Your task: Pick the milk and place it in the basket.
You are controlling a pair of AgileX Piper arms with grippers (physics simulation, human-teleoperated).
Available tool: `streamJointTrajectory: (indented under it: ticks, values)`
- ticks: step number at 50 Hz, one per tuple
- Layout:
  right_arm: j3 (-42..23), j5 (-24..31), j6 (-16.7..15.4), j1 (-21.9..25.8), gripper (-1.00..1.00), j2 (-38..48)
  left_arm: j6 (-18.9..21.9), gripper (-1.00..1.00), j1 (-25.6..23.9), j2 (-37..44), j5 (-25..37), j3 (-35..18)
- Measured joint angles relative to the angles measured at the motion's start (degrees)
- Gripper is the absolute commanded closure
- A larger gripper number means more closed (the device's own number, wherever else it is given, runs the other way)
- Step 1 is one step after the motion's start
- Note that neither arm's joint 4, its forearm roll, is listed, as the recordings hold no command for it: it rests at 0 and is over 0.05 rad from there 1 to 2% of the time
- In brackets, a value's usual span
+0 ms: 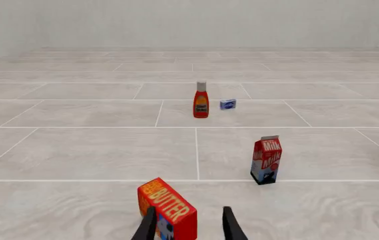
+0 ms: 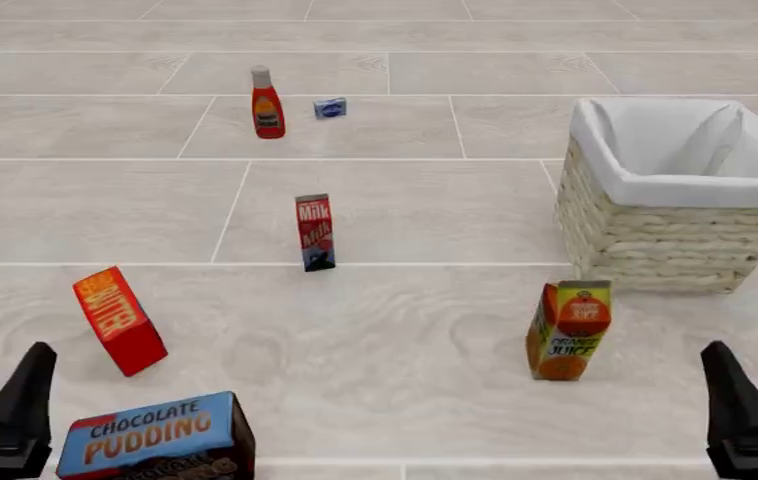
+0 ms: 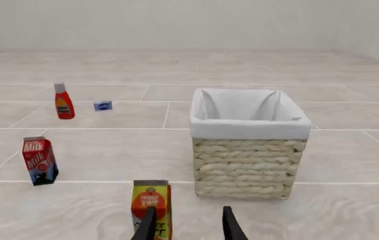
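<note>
Milk (image 2: 315, 232) was the target, and neither end effector had hold of it. The left end effector (image 1: 189, 226) had its fingers spread with nothing between them; from its wrist view the butter box (image 1: 167, 210) sat tilted just ahead of the fingers, slightly off their line. The right end effector (image 3: 188, 226) was likewise spread and empty, its camera looking past the orange juice carton (image 3: 151, 207) toward the basket (image 3: 250, 145). Both hung low at the near side of the floor (image 2: 406, 330), probably a rest pose that left the whole layout in view.

Outward from there, the carton stood upright near the middle of the surface, apart from everything else, so either arm could likely close on its slim sides without nudging a neighbour. The butter box lay nearer and to its left; a chocolate pudding box (image 2: 152, 437) sat just beside the left arm. The juice carton stood to the right, near the basket's front wall. The basket occupied the right side, open top up, well apart from the target. A ketchup bottle (image 2: 267, 102) and a small blue item (image 2: 330, 108) stood farther back, clear of any likely carrying path.
</note>
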Motion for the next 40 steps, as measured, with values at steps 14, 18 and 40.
streamJointTrajectory:
  ticks: [14, 18, 40]
  values:
    - [-5.78, 3.76, -1.94, 0.59, -1.0, 1.72, 0.0, -1.0, 0.0, 0.19, -0.04, -0.11]
    - [-9.32, 4.94, -1.75, 1.51, -1.0, 5.03, 0.0, -1.0, 0.0, 0.21, -0.05, -0.12]
    - [-36.33, 10.8, -3.68, 14.17, -1.0, 30.19, 0.0, -1.0, 0.0, 0.25, -0.06, -0.15]
